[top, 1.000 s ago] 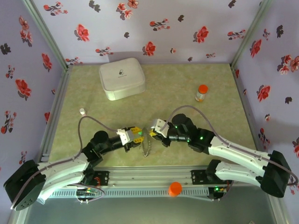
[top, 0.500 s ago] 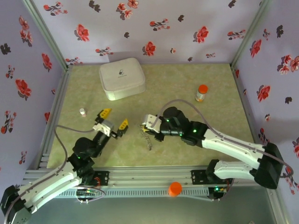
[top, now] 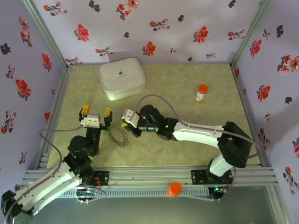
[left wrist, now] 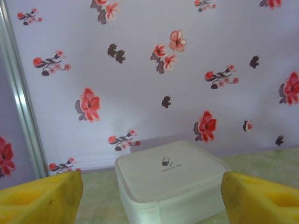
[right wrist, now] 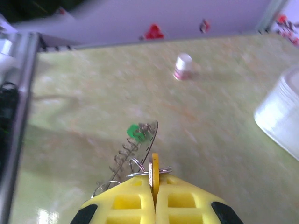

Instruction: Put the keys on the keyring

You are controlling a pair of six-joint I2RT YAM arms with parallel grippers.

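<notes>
1. Right tool: pressed together on the yellow-headed key, with the keyring dangling from it toward 7 o'clock in the top view.
2. Left tool: pads wide apart, gripping nothing, aimed at 12 o'clock toward the white box; keyring just beside it at 4 o'clock, so probably within easy reach.
3. Keyring: grey, coil-rimmed, near edge-on from the right wrist, long axis 7 to 1 o'clock; green-headed key at its far rim, seemingly threaded on.

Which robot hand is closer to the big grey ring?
Right. The right gripper is shut on the yellow key, with the keyring hanging right at its fingertips. The left gripper is open, off to the ring's left side, apparently not touching it.
</notes>
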